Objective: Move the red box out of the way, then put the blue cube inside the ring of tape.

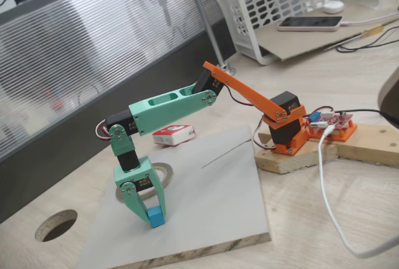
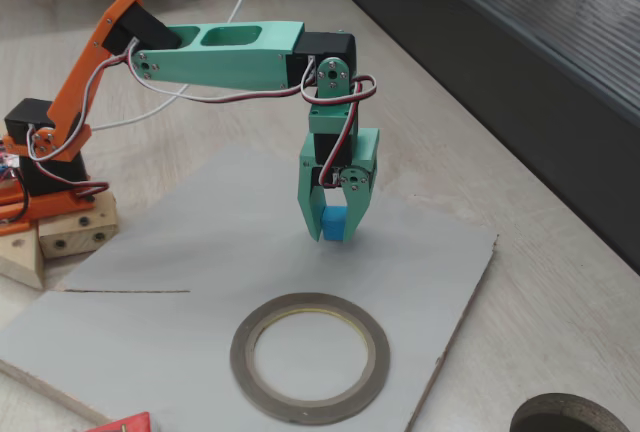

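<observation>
The blue cube sits between the two green fingers of my gripper, which points straight down and is shut on it. The cube is at or just above the grey board; I cannot tell if it touches. The ring of tape lies flat on the board a short way from the cube, apart from it; part of the ring of tape shows behind the gripper. The red box lies off the board's far edge, and a corner of the red box shows at the bottom edge.
A round dark hole is cut in the wooden tabletop beside the board. The arm's orange base stands on wooden blocks with a red circuit board and cables. A white basket stands at the back.
</observation>
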Action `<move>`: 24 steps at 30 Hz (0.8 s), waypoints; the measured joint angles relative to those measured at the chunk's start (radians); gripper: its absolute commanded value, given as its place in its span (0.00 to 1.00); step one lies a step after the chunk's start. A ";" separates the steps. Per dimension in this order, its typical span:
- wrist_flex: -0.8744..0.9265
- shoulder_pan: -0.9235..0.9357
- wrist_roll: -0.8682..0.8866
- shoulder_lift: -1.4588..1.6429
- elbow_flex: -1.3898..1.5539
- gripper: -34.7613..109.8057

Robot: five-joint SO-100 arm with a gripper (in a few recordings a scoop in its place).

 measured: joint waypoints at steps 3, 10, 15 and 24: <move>0.000 0.000 0.000 0.000 0.000 0.27; 0.000 0.040 0.000 0.120 0.000 0.27; 0.000 0.077 0.000 0.244 -0.002 0.27; 0.000 0.242 0.000 0.301 -0.003 0.28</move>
